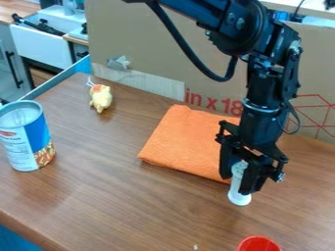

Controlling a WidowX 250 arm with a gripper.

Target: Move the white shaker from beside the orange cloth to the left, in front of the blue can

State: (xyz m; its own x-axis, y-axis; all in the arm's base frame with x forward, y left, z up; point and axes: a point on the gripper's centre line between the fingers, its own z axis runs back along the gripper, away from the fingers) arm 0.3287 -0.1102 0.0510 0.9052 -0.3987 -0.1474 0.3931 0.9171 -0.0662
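Note:
The black gripper (241,179) hangs down at the right of the table, just in front of an orange folded cloth. It is shut on a white bottle-like object (239,196), whose rounded lower end sticks out below the fingers; its middle is partly hidden by them. Behind and to the left of the gripper lies the orange cloth (186,142), its right part hidden behind the arm.
A blue and white can (25,139) stands at the left edge. A small yellow toy (101,97) lies near the back left. At the bottom right is a red cup (259,244). A cardboard sheet (150,39) rises along the back of the wooden table (124,196).

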